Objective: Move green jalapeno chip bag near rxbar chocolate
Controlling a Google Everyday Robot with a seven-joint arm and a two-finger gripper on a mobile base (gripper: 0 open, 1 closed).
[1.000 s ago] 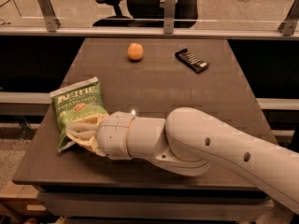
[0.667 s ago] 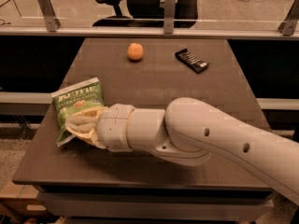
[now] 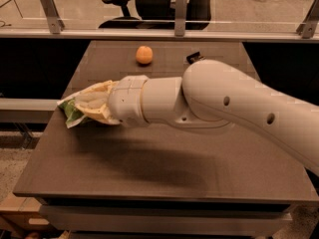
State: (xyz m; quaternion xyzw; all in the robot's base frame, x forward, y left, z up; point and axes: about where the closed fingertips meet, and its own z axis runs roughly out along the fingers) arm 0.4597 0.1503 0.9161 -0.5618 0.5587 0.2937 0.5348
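Observation:
The green jalapeno chip bag (image 3: 71, 113) lies at the left side of the table. Only its green left edge with a white seam shows, since my gripper (image 3: 91, 104) covers the rest. The pale fingers are closed around the bag and hold it just above the tabletop, with a shadow beneath. My thick white arm runs from the lower right across the table to the gripper. The rxbar chocolate (image 3: 194, 58) is at the far right of the table. Only a small black corner of it shows above the arm.
A round orange fruit (image 3: 144, 55) sits at the far middle of the dark table (image 3: 149, 183). A glass barrier with metal posts (image 3: 181, 6) runs behind the table. An office chair stands beyond it. The floor drops off at the table's left.
The arm has risen and swung up across the view, so it now hides most of the bag and the rxbar. The bag has bunched up in the gripper and shifted slightly up.

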